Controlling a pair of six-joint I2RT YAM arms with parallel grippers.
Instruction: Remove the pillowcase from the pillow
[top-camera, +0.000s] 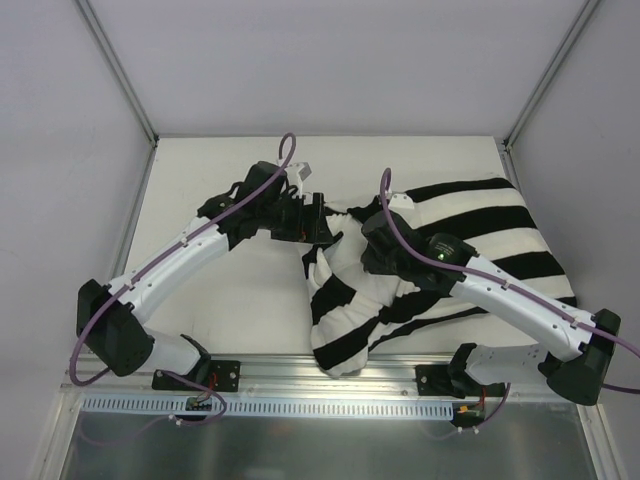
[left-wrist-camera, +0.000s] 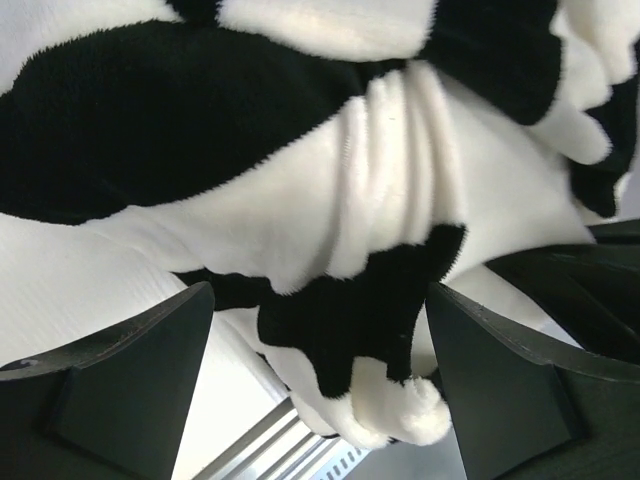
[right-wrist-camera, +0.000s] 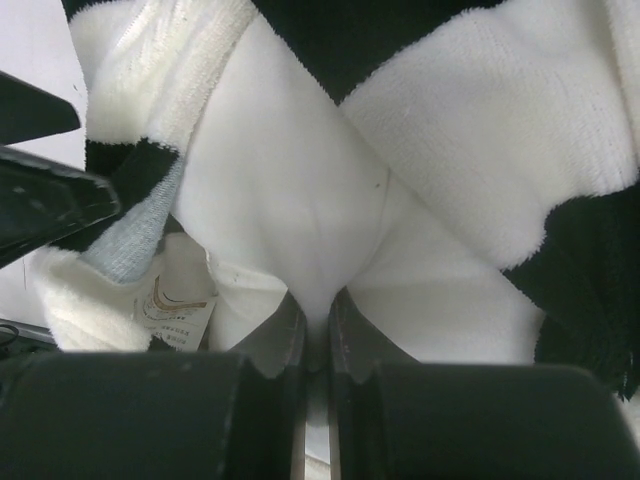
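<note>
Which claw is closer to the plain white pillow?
Right. The right gripper is pinching the pillow by its white cloth; the left gripper is open, facing the bunched striped pillowcase.

A lab test cell: white table (top-camera: 230, 290) boxed by plain panels (top-camera: 330, 60) on metal posts (top-camera: 116, 68), aluminium rail (top-camera: 330, 372) in front

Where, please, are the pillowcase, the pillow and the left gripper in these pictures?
pillowcase (top-camera: 488, 212): top external view, its flat striped part.
pillow (right-wrist-camera: 290, 200): right wrist view, plain white fabric.
left gripper (left-wrist-camera: 320, 400): left wrist view, midway between fingertips.
</note>
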